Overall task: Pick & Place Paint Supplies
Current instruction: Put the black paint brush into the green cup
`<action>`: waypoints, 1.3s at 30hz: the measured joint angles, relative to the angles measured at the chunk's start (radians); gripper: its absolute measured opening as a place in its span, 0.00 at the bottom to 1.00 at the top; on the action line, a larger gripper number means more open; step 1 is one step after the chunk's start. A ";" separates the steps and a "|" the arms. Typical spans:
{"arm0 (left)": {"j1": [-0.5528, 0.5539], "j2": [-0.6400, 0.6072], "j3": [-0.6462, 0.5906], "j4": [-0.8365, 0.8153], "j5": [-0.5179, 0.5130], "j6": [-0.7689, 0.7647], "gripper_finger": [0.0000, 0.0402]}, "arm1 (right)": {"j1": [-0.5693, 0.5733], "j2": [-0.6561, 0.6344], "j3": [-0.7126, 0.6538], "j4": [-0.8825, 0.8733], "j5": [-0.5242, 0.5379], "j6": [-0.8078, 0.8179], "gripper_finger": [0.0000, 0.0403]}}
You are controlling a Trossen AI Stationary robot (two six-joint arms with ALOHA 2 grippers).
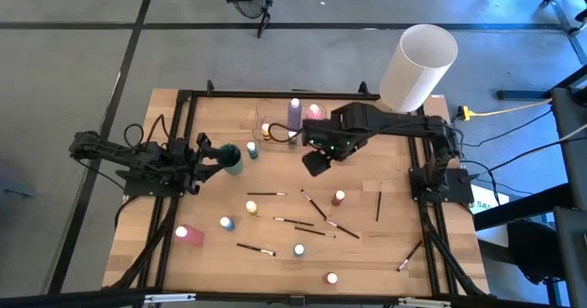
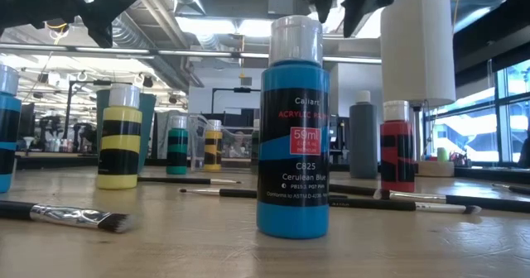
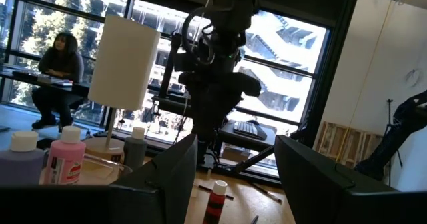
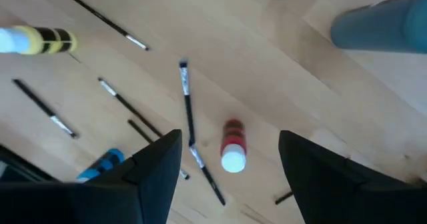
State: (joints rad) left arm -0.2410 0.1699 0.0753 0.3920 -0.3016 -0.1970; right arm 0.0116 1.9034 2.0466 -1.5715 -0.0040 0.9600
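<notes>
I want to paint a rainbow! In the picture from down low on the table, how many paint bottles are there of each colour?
blue bottles: 2
yellow bottles: 2
green bottle: 1
grey bottle: 1
red bottle: 1
Total: 7

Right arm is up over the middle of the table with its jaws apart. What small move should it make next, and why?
Probably move the right gripper toward the table's front and down onto the small red bottle. In its wrist view the bottle stands upright almost centred between the open fingers, and the gripper holds nothing. A paintbrush lies close beside the bottle, so descend carefully. The left gripper waits at the table's left side.
</notes>
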 joint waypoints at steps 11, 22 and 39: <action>0.000 0.000 0.000 0.000 0.000 0.000 0.49 | 0.101 -0.291 -0.307 -0.002 0.082 0.227 0.63; 0.000 0.000 0.000 0.000 0.000 0.000 0.49 | 0.365 -0.613 -0.841 0.010 -0.034 0.889 0.63; 0.000 0.000 0.000 0.000 0.000 0.000 0.49 | 0.214 -0.646 -1.203 0.331 0.001 0.717 0.63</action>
State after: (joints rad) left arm -0.2411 0.1699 0.0753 0.3920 -0.3014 -0.1970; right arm 0.2255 1.2577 0.8439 -1.2404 -0.0030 1.6766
